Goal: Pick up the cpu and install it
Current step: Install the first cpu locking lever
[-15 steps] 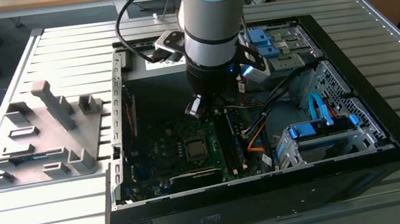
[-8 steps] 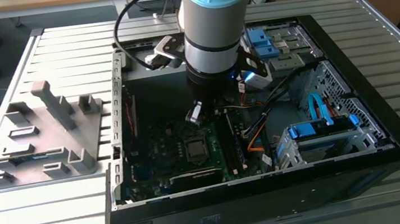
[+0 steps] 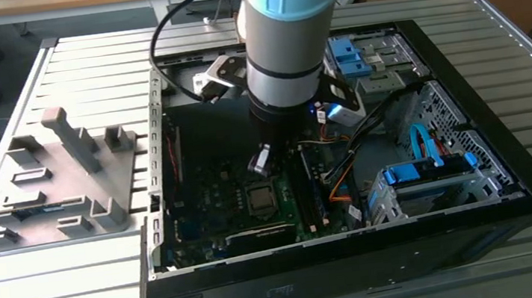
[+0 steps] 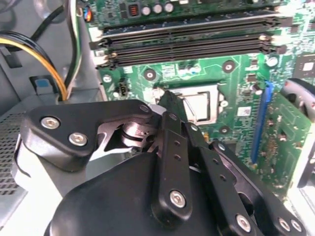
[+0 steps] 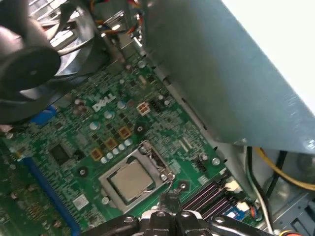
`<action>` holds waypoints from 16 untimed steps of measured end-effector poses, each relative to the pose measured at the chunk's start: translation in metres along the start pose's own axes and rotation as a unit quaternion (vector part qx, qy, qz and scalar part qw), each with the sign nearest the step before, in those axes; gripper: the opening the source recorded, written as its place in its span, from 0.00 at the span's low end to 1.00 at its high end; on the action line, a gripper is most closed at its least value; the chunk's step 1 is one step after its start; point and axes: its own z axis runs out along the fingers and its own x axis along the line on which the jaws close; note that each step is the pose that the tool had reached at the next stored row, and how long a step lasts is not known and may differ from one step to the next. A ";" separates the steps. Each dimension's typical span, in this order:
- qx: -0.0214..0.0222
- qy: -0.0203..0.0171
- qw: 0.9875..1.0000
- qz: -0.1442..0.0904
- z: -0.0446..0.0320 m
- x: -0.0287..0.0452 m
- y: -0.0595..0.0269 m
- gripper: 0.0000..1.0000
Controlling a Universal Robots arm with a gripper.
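Currently, arm vertical, reaching down into the open computer case [image 3: 511, 189]; gripper [image 3: 261, 161] hangs just above the motherboard [image 5: 98, 123]. Jaws drawn together, gripping nothing that can be made out, tips just off the socket frame. Cpu [image 5: 131, 180] lies flat in its socket [image 5: 147, 152], face up, square, at 6 o'clock of the gripper in the exterior view. Memory slots [image 4: 187, 42] beyond.
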 end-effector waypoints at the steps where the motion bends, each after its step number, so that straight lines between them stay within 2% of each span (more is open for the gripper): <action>1: 0.000 0.000 1.000 -0.001 0.0002 0.0006 -0.0004 0.10; 3: 0.000 0.001 1.000 -0.013 0.0008 0.0006 -0.0004 0.10; 6: -0.001 0.003 0.999 -0.041 0.0019 0.0007 -0.0006 0.10; 12: -0.002 0.007 0.996 -0.089 0.0038 0.0006 -0.0009 0.10; 14: -0.002 0.007 0.995 -0.096 0.0042 0.0004 -0.0012 0.10; 16: -0.002 0.007 0.995 -0.097 0.0046 0.0004 -0.0013 0.10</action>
